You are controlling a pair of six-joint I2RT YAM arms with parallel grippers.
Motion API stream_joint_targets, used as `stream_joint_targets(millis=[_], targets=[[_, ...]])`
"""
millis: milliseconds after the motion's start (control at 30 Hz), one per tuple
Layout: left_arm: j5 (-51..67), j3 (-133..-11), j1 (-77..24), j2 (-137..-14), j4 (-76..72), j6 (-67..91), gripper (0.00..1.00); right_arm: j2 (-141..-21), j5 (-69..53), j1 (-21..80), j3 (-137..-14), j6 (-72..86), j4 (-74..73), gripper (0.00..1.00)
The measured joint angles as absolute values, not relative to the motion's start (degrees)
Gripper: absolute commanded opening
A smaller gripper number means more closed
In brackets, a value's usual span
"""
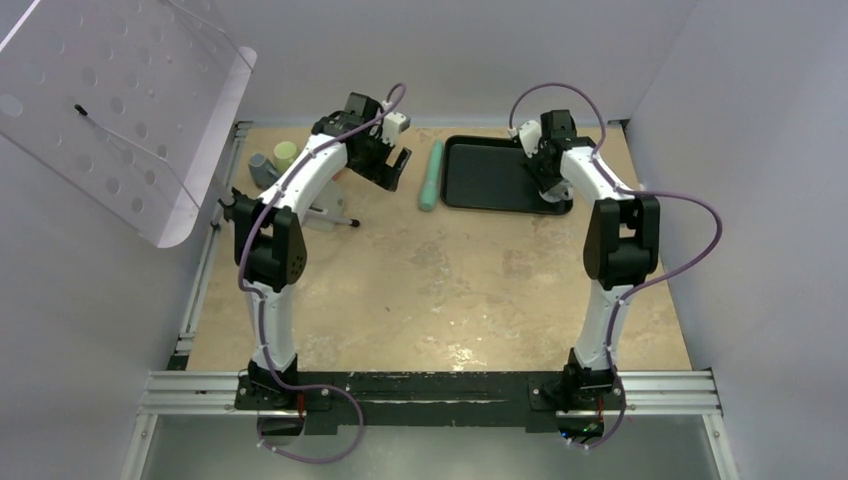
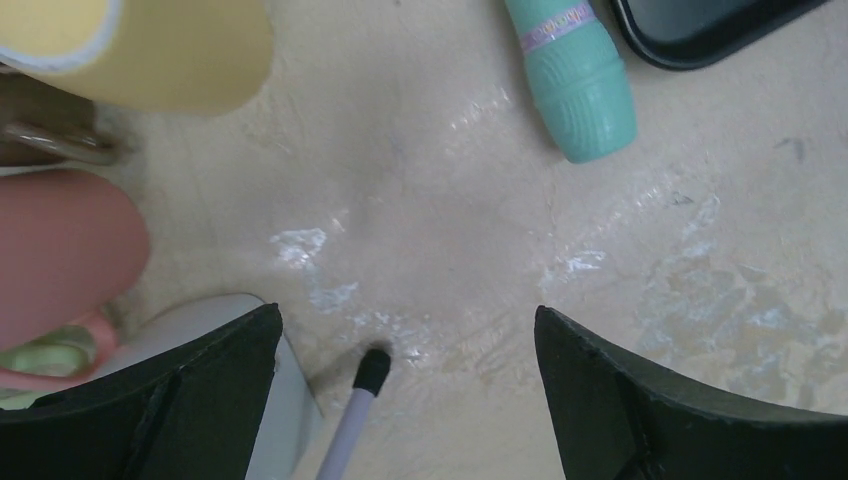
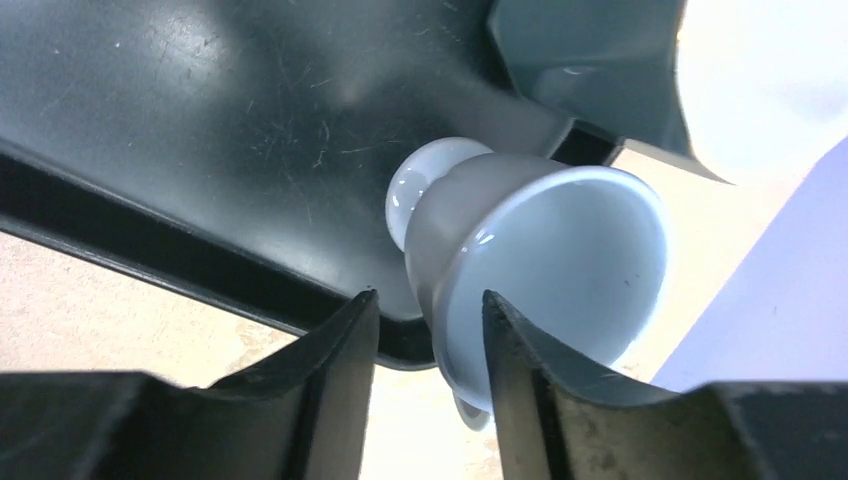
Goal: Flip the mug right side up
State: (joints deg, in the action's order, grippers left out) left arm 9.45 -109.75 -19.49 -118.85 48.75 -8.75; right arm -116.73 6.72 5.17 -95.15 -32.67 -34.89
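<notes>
Left gripper (image 2: 408,322), jaws wide apart and empty, hangs above a pen (image 2: 362,398). To the right lie a teal bottle (image 2: 578,82) and a black tray (image 1: 480,178). At the tray's right near corner, the right gripper's open jaws straddle the tilted white mug's wall.

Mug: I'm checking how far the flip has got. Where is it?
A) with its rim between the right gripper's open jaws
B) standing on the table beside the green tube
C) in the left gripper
A: the right gripper's open jaws straddle the rim of the mug, tilted over a corner of the tray.
</notes>
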Motion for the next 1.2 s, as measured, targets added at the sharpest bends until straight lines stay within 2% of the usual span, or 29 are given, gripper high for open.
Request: stream_joint_targets(millis=[200,233,267,500,833,1033,1100,1200], targets=[[4.1,-118.1,-19.0,-122.2,46.3,-8.5,1.00,-115.9,9.5,5.2,-96.1,-29.9,-34.6,0.61],[3.5,-119.3,-18.7,-122.7,45.4,-8.0,1.00,-115.7,9.7,5.2,-96.3,-29.4,-34.7,0.71],[2.8,-120.5,-18.5,-123.2,44.6,-7.3,1.00,-115.7,9.9,5.2,-96.5,-29.0,-34.7,0.76],[-2.1,-130.9,-16.6,-131.4,40.5,-0.4,1.00,-111.5,12.9,5.2,-97.5,-25.3,-35.2,0.76],[-5.5,-135.2,-15.4,-141.9,35.8,-1.0,0.98,-100.2,14.3,5.5,-98.4,-21.1,-35.2,0.75],[-2.5,-136.6,-15.3,-143.9,35.1,-4.4,0.80,-95.5,14.6,6.7,-98.2,-20.3,-35.1,0.74],[-1.8,-137.4,-15.2,-144.3,35.0,-5.7,0.69,-94.7,14.9,6.9,-98.0,-20.3,-35.2,0.75],[0.2,-137.8,-15.1,-144.5,34.5,-7.6,0.45,-94.3,15.6,7.0,-97.4,-20.1,-35.1,0.74]])
